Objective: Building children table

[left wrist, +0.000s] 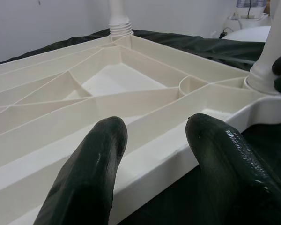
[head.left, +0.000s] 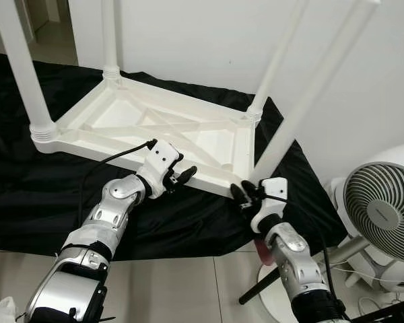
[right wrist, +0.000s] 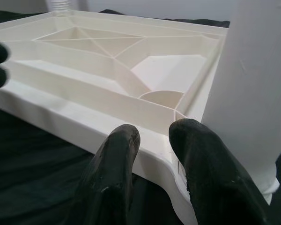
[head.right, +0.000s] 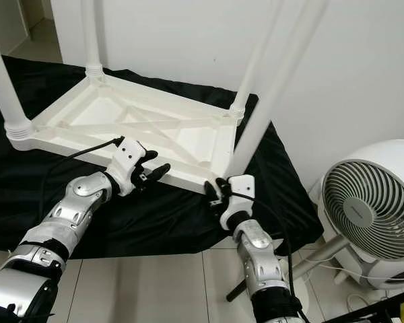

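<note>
I see the white plastic table (head.left: 168,131) upside down on a black cloth (head.left: 27,182), ribbed underside up, four legs standing. My left gripper (head.left: 182,176), fingers apart, hovers at its near edge. My right gripper (head.left: 246,195), fingers apart, sits at the near right corner leg (head.left: 310,87).

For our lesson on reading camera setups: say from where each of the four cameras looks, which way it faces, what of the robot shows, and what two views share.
Left eye view: head, facing down at the upturned white plastic table on black cloth; both silver arms show.
Right eye view: same, white fan beside.
Left wrist view: along the left gripper at the table's near rim.
Right wrist view: along the right gripper at the near-corner white leg.
Shared: both wrist views show the ribbed underside.
</note>
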Robot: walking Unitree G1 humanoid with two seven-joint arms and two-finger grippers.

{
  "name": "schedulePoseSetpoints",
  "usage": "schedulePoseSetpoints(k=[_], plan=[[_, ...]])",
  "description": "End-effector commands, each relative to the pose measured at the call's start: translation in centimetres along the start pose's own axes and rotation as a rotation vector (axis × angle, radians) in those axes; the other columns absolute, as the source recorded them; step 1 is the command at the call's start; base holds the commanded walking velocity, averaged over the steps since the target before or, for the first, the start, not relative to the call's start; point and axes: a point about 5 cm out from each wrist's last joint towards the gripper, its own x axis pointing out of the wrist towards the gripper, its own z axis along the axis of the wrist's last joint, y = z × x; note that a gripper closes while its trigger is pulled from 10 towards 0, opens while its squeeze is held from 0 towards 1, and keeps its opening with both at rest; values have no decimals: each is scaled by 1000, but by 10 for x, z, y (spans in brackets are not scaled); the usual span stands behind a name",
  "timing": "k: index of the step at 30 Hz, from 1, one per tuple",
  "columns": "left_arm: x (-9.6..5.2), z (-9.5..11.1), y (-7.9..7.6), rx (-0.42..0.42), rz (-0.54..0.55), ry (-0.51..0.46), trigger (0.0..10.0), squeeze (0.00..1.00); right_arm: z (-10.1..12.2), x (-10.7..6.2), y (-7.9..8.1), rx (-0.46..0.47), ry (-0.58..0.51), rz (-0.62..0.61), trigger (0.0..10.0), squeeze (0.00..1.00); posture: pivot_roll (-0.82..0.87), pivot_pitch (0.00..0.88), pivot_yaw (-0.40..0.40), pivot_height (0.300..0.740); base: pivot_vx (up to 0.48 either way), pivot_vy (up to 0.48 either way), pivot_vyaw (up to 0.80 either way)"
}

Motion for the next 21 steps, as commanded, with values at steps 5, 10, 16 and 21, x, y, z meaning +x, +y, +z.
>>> schedulePoseSetpoints(k=[5,10,16,21], plan=[[6,-1,5,25,177,17,10000,0,4,-7,-40,-3,-23,-206,10000,0,60,0,-151,740,0,0,0],[8,-1,5,46,160,30,10000,0,5,-8,-44,-9,-31,-233,10000,0,64,0,-152,740,0,0,0],[9,-3,9,93,131,80,10000,0,3,-10,-18,21,-65,-127,10000,0,68,0,-150,740,0,0,0],[8,-9,13,130,83,165,10000,0,2,-12,3,45,-84,-60,10000,0,66,0,-142,740,0,0,0]])
